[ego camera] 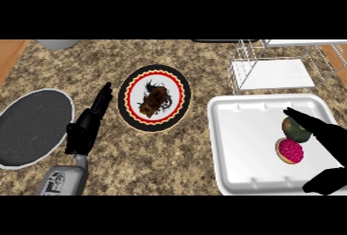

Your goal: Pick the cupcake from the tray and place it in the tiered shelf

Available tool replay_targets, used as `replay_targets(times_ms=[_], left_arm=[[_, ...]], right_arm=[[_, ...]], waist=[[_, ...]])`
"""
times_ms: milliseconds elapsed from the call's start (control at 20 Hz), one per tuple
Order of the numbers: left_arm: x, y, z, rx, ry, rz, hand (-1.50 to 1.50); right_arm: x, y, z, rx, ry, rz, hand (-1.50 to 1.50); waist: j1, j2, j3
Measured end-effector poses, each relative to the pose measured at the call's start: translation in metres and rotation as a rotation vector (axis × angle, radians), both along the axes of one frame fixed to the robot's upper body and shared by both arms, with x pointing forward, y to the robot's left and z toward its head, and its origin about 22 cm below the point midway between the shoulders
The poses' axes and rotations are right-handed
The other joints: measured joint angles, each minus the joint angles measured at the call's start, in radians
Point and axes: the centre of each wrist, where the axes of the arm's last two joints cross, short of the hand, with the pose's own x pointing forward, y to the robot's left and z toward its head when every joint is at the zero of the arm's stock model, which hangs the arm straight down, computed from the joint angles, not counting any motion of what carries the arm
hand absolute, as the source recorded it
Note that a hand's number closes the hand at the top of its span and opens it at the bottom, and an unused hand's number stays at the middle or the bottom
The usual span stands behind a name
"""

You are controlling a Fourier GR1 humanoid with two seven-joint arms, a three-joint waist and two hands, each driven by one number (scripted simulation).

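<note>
1. Desk (pixel 169 156): speckled brown stone top, carrying everything below.
2. Tray (pixel 244 147): white, rounded corners, sitting at near right.
3. Tiered shelf (pixel 271 75): white wire frame with a pale panel, standing at far right, just beyond the tray's far edge.
4. Dark grey plate (pixel 34 128): lying at near left.
5. Patterned plate (pixel 125 98): black, red and yellow rim, sitting mid-desk and holding a brown food item (pixel 154 102).
6. Right hand (pixel 332 142): hovering over the tray's right side, spread wide, fingers pointing far-left and thumb jutting out near the tray's near edge; holding nothing.
7. Left hand (pixel 85 128): resting left of the patterned plate, fingers straight and pointing far; holding nothing.
8. Dark green and brown round item (pixel 296 129): lying on the tray, partly under the right fingers.
9. Cupcake (pixel 291 151): pink-topped, pale-rimmed, taken on judgement as the task's thing; sitting on the tray's right half, touching or just near of item 8.

Governing relation: the cupcake is lying just left of the right palm, between fingers and thumb. It is showing round from above, with no long axis. The right hand is much the nearer.
</note>
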Motion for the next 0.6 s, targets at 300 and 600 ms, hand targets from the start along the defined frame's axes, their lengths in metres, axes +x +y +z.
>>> replay_targets(times_ms=[300,600], left_arm=[[-0.007,0.003,0.004,0.002,0.001,0.001,0.00],[0.003,0.004,0.011,0.007,0.002,-0.002,0.00]], right_arm=[[0.003,-0.003,-0.009,-0.016,0.010,-0.012,-1.50],[0.008,-0.006,-0.023,-0.019,0.022,-0.006,-1.50]], waist=[[0.000,0.000,0.000],[0.000,0.000,0.000]])
